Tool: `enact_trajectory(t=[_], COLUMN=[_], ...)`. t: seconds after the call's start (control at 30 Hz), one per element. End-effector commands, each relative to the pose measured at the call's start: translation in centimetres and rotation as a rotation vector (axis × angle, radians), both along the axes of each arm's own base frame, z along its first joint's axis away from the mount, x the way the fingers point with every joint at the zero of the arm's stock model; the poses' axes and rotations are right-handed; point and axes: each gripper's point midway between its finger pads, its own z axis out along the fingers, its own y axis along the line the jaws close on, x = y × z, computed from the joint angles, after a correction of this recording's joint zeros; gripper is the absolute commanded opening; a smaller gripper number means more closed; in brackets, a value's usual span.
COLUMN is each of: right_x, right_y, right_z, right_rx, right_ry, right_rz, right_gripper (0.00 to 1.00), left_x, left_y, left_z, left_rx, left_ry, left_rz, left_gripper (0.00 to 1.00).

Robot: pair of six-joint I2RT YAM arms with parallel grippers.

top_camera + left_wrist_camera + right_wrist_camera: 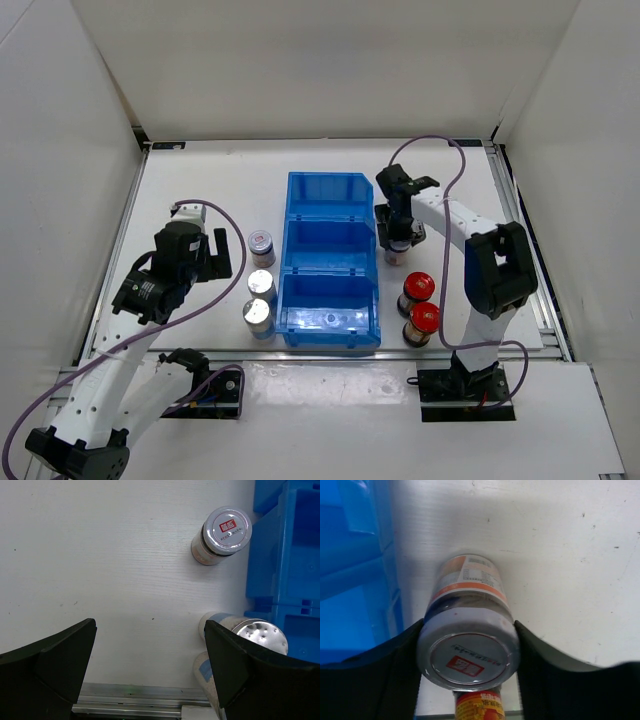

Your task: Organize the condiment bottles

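Note:
My right gripper [397,232] is shut on a jar with a grey-white cap and red mark [397,252], just right of the blue bin; its fingers press both sides of the cap [468,655] in the right wrist view. I cannot tell whether the jar rests on the table. Two red-capped jars [416,287] [424,320] stand nearer me. Left of the bin stand another grey-white-capped jar [260,243] [225,530] and two silver-capped jars [262,283] [257,314]. My left gripper [215,255] [150,665] is open and empty, left of these; one silver cap [261,632] shows behind its right finger.
The blue three-compartment bin [330,262] stands in the middle of the table; none of the jars is in it. Its wall shows in the left wrist view [285,555] and the right wrist view [355,570]. White walls enclose the table. A metal rail [140,697] runs along the near edge.

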Motion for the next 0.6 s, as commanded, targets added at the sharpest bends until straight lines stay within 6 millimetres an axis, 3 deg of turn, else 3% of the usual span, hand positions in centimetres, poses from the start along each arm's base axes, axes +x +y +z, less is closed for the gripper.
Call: enact_trajectory(t=[0.0, 0.03, 0.07, 0.13, 0.17, 0.27, 0.3, 0.43, 0.47, 0.57], right_x=[1.4, 1.4, 1.4, 1.8, 2.3, 3.5, 4.4, 5.8, 6.5, 7.8], right_y=[0.5, 0.5, 0.5, 0.5, 0.5, 0.4, 0.3, 1.2, 1.7, 3.8], right_z=[2.1, 2.2, 2.5, 3.4, 4.3, 6.5, 8.1, 10.8, 12.4, 14.7], right_rx=[0.080, 0.080, 0.084, 0.084, 0.087, 0.083, 0.081, 0.122, 0.150, 0.241], right_ry=[-0.067, -0.068, -0.076, -0.104, -0.133, -0.198, -0.249, -0.315, -0.350, -0.390], right_rz=[-0.011, -0.011, -0.011, -0.014, -0.017, -0.028, -0.038, -0.025, -0.020, 0.015], right_gripper=[0.51, 0.51, 0.36, 0.26, 0.17, 0.03, 0.00, 0.00, 0.00, 0.00], left_x=[0.1, 0.1, 0.1, 0.1, 0.1, 0.1, 0.1, 0.1, 0.2, 0.2], left_y=[-0.1, -0.1, -0.1, -0.1, -0.1, -0.1, -0.1, -0.1, -0.1, -0.1], left_z=[0.6, 0.6, 0.6, 0.6, 0.6, 0.6, 0.6, 0.6, 0.4, 0.4], left_rx=[-0.007, -0.007, -0.007, -0.007, -0.007, -0.007, -0.007, -0.007, -0.004, -0.004], left_ry=[-0.025, -0.025, -0.025, -0.025, -0.025, -0.025, -0.025, -0.025, -0.017, -0.016], left_rz=[-0.007, -0.007, -0.007, -0.007, -0.007, -0.007, -0.007, -0.007, -0.007, -0.007], left_gripper=[1.00, 1.00, 1.00, 1.00, 1.00, 1.00, 1.00, 1.00, 1.00, 1.00])
